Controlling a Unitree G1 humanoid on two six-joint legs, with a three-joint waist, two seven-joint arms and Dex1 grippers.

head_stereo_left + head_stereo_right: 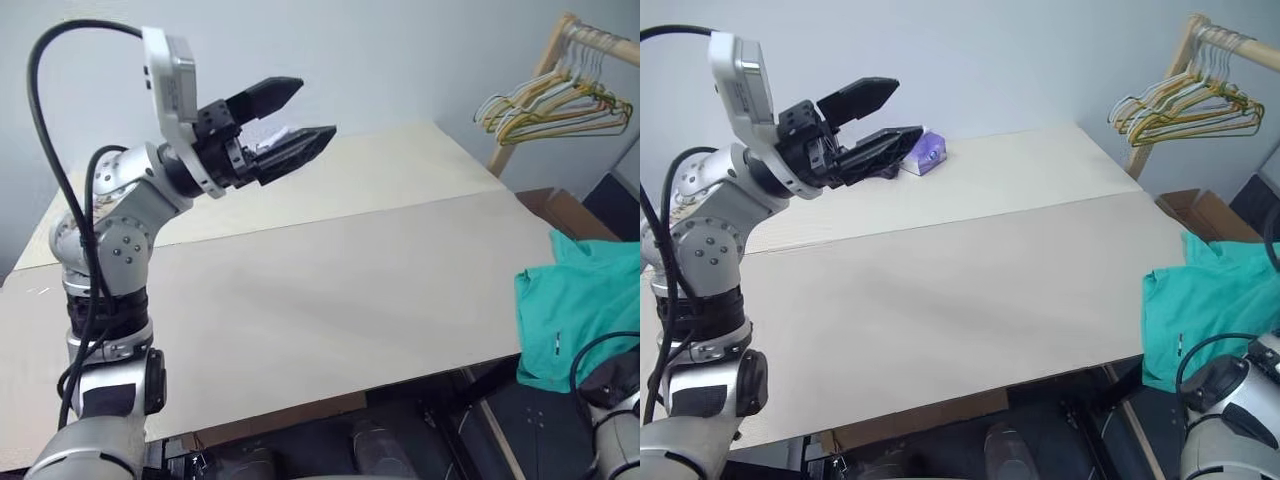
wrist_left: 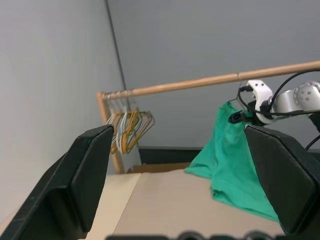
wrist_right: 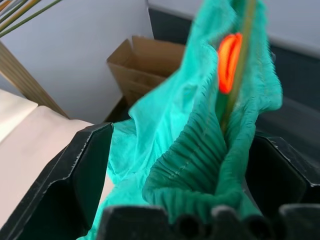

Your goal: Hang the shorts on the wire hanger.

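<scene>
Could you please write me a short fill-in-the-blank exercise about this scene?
1. The shorts are ____ in colour.
2. The tag on the shorts is ____.
3. The left gripper hovers above the ____.
4. The bunch of hangers hangs from a ____ rack.

Missing words: green; orange; table; wooden

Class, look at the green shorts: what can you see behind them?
Behind the shorts stands an open cardboard box against the wall. Whatever lies directly behind the cloth is covered.

no readable text, orange-red tag (image 3: 229,61) on the shorts (image 3: 200,150) blank
</scene>
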